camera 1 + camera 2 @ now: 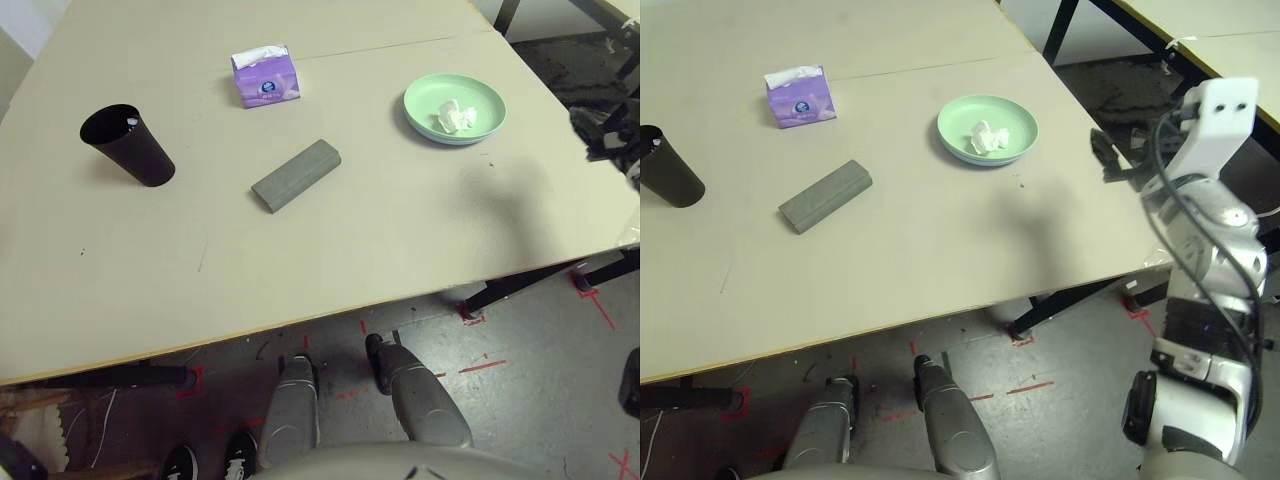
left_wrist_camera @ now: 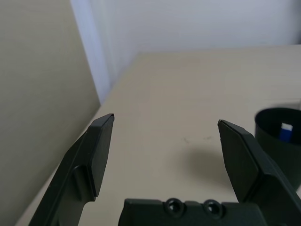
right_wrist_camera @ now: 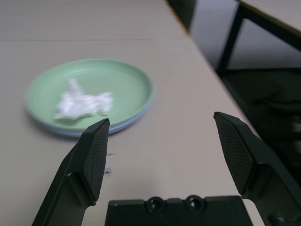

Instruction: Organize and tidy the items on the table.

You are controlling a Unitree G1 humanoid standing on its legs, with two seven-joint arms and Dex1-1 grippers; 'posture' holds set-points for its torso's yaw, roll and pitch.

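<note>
On the beige table (image 1: 230, 260), the open left hand (image 2: 164, 122) is empty near the black cup (image 1: 135, 150) at ten o'clock, which has a blue-and-white tip inside. Next come the purple tissue pack (image 1: 268, 82) at twelve and the grey glasses case (image 1: 297, 175) in the middle. At two o'clock a crumpled white tissue (image 1: 457, 116) sits in the green plate (image 1: 480, 95) on a blue plate (image 3: 129, 123), near the open, empty right hand (image 3: 162, 122).
</note>
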